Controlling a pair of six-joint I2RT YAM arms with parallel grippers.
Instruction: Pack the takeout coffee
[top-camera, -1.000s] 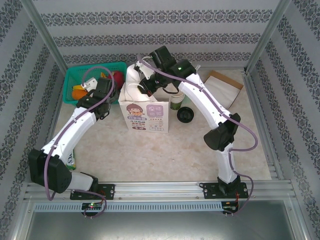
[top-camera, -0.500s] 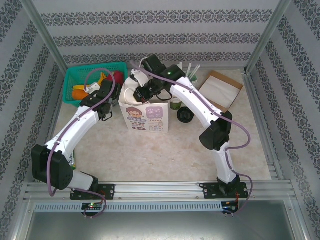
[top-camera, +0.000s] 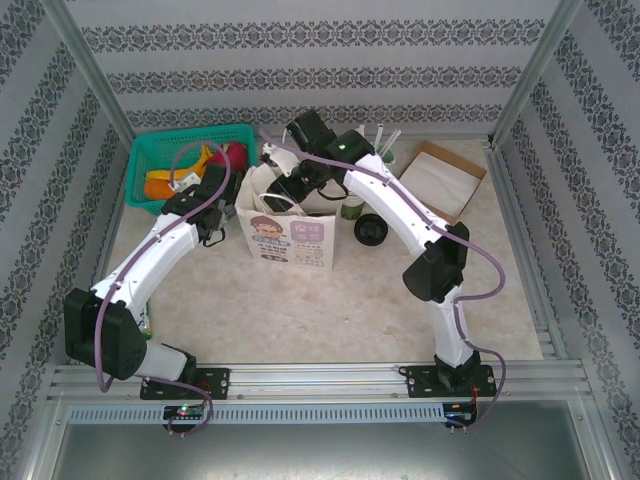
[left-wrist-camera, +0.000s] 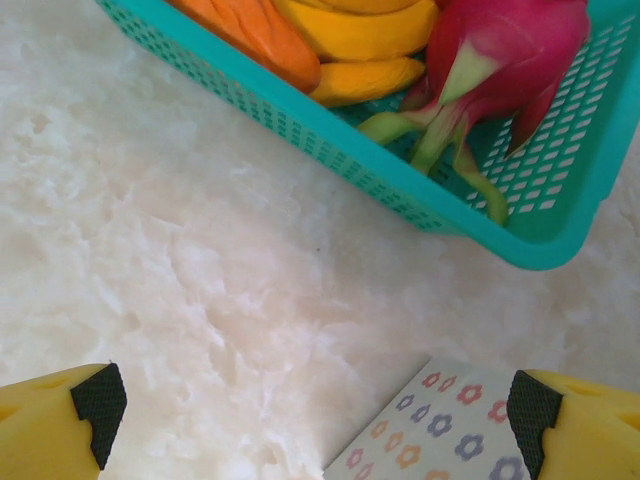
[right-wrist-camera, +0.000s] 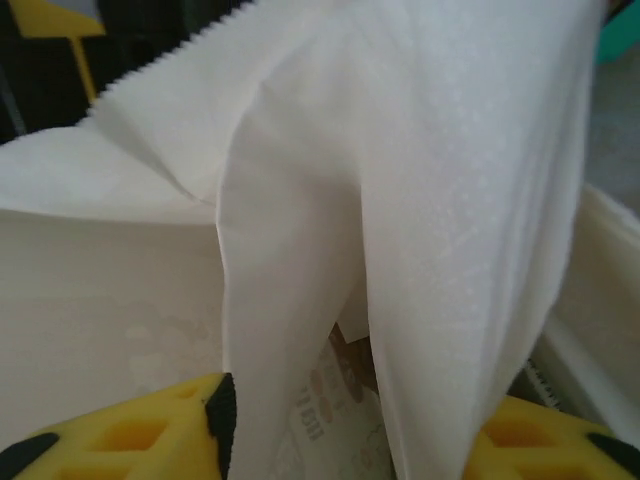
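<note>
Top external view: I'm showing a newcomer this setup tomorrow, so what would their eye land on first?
The printed paper bag standing mid-table, with the right gripper poking its jaws into the open top, draws the eye first. Next comes the teal basket of bright fruit at the far left, where the left wrist view shows a pink dragon fruit. A green cup sits just right of the bag.

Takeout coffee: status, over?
Left end effector open, beside paper bag. Right end effector open, astride bag's white fold. Takeout coffee on table right of bag, not packed. Right arm over bag mouth.
</note>
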